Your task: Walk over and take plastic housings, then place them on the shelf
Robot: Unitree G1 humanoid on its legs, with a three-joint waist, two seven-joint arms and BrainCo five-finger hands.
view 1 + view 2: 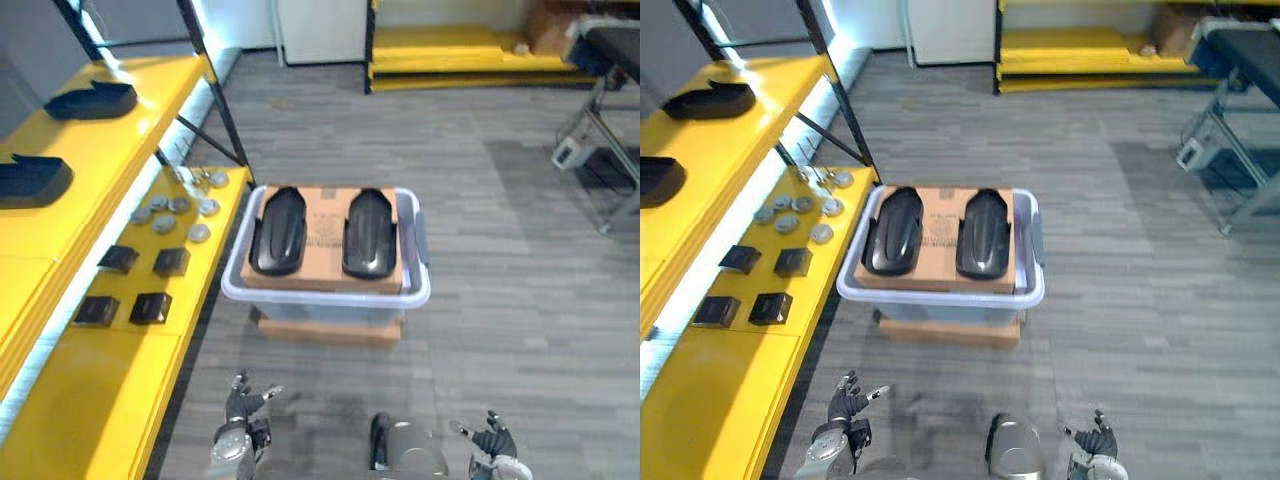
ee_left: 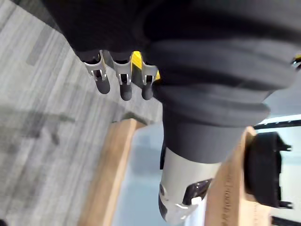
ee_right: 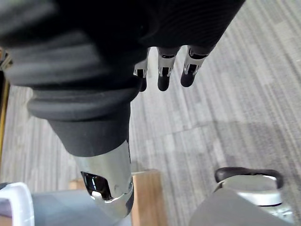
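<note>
Grey plank floor (image 1: pixel 500 300) runs back to a white cabinet (image 1: pixel 320 30) and a low yellow platform (image 1: pixel 450 50) at the far wall. At the far left stands the yellow shelf (image 1: pixel 110 380). Its upper tier carries two black plastic housings, a far housing (image 1: pixel 92 100) and a near housing (image 1: pixel 32 180), lying apart from each other. On the lower tier sit a cluster of round silver discs (image 1: pixel 165 222) and, nearer the robot, four small black boxes (image 1: pixel 118 259) in two pairs.

The left hand (image 1: pixel 243 405) hangs low beside the shelf's front edge. Its fingers (image 2: pixel 123 87) are loosely extended and hold nothing.

In the middle is a pale bin (image 1: pixel 330 297) on a cardboard base (image 1: pixel 330 330). A cardboard box in it fills most of the bin's top (the contents below it cannot be seen). Two more housings lie on that box side by side, not touching: the left housing (image 1: pixel 279 230) and the right housing (image 1: pixel 369 232), both pointing away from the robot.

The right hand (image 1: pixel 492 440) hangs low over bare floor, its fingers (image 3: pixel 163 80) relaxed and empty too. A grey metal stand (image 1: pixel 610 120) is at the far right, well apart from the bin.
</note>
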